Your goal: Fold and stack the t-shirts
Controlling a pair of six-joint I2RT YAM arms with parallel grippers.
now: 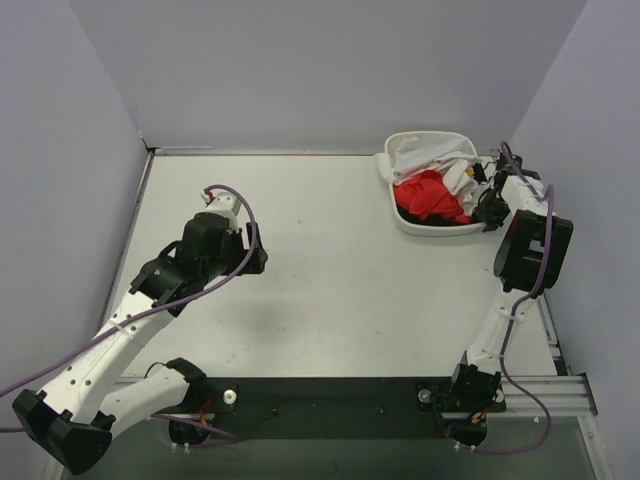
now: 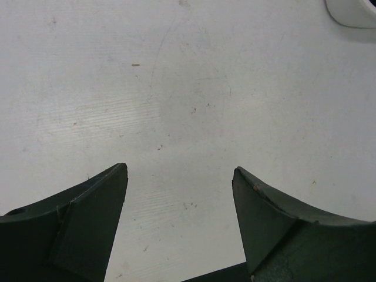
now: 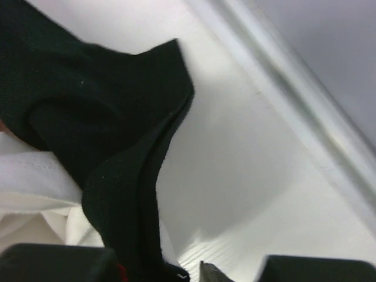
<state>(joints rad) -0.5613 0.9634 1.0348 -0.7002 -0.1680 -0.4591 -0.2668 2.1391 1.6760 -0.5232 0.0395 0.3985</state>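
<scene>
A white tub [image 1: 405, 222] at the far right holds the t-shirts in a heap: a bright red one [image 1: 432, 195] in front and white ones [image 1: 432, 155] behind. My right gripper [image 1: 484, 200] is at the tub's right rim. In the right wrist view a black cloth [image 3: 117, 117] hangs over white cloth [image 3: 29, 182] and runs down between the fingers of the right gripper [image 3: 185, 265], close to the left finger [image 3: 53, 261]. The jaws stand apart. My left gripper [image 1: 258, 258] is open and empty, well above the bare table [image 2: 176, 106].
The bare table, its edge rail and the grey wall [image 3: 235, 147] fill the right of the right wrist view. A corner of the tub [image 2: 352, 12] shows at the top right of the left wrist view. Grey walls close in the table on three sides.
</scene>
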